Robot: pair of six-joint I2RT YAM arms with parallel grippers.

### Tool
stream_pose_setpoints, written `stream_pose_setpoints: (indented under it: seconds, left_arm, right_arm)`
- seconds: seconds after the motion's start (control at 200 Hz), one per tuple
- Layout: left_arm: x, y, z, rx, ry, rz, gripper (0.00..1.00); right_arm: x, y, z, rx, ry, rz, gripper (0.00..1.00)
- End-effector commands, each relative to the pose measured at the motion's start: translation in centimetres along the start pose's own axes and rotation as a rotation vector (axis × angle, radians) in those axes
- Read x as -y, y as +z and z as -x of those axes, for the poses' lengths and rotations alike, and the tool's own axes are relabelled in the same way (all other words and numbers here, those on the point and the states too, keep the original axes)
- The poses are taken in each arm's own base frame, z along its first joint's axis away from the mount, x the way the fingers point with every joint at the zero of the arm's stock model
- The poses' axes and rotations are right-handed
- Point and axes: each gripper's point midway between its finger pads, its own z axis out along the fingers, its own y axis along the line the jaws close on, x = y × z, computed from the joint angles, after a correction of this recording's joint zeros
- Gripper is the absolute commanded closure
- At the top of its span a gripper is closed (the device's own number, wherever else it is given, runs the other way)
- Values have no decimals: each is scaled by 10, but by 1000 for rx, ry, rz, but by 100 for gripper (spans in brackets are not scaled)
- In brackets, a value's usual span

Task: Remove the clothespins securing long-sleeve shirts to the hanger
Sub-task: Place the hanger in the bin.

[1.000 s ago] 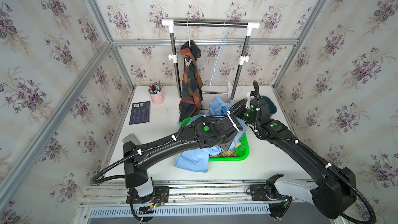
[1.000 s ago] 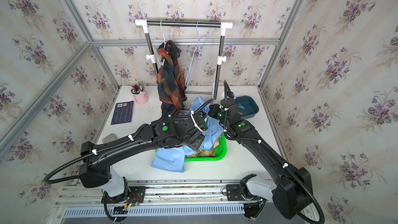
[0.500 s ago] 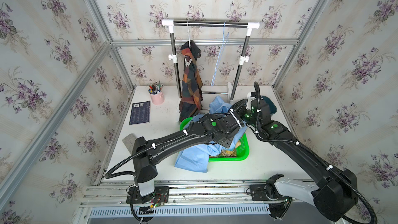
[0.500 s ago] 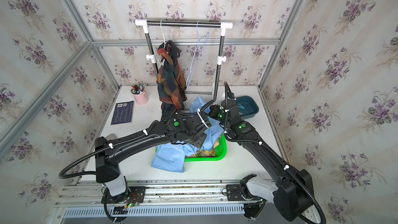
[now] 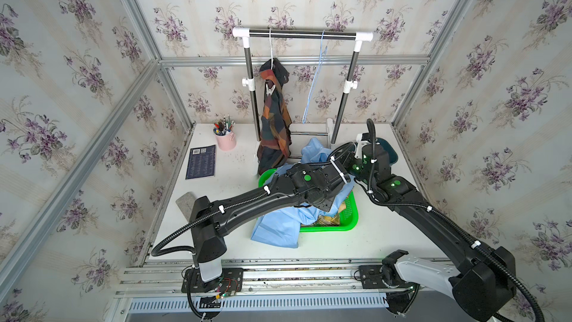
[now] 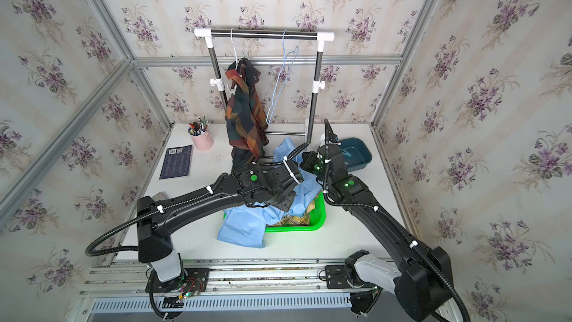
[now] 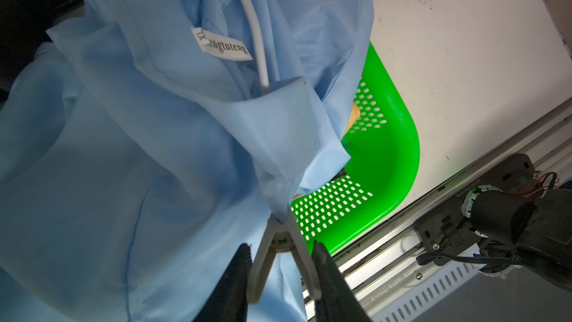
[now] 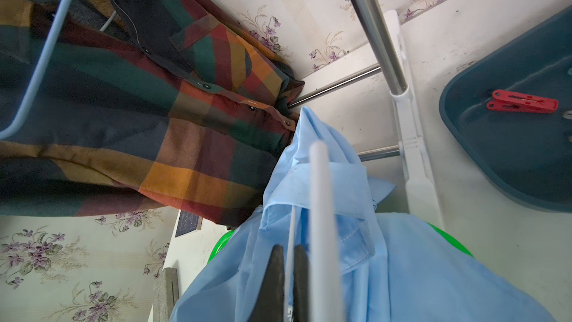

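High top views down onto table (image 5: 229,181); wrist views close-in.

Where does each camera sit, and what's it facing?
Top views: high in front, looking down on the clothes rack and table; left arm and right arm show.
Left wrist: on the left arm, facing the light blue shirt and green basket; left tool pinches a white clothespin.
Right wrist: on the right arm, facing the dark plaid shirt and blue tub; right tool grips the white hanger.
Both wrist views share the light blue shirt and hanger.
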Motion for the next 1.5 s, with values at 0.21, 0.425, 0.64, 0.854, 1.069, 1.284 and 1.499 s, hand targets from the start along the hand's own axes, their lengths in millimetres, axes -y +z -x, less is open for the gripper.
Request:
stream_pose_setpoints:
  seconds: [0.21,0.425,0.64,0.854,1.069,1.284,1.499]
  left_arm:
    - [-5,-3,3,18,-29,21,78]
    - [-4,-13,6,36,-36,2,91]
    - [-14,-54,14,107,-36,-28,95]
    - [-31,-72,15,129,-79,-74,94]
    - [-41,-64,15,130,-127,-113,95]
    - [-46,-64,22,146,-146,-163,95]
    - [-57,-61,34,146,-210,-280,94]
  right_arm:
    - [-4,-5,5,25,10,19,100]
    - [-3,-6,3,29,12,30,100]
    - [10,-9,-12,9,11,13,100]
    - [30,-17,-41,-58,44,-6,68]
    - [39,-34,-66,-231,145,-4,27]
    - [17,-44,-110,-478,307,127,18]
    - [-14,-68,-111,-508,286,280,18]
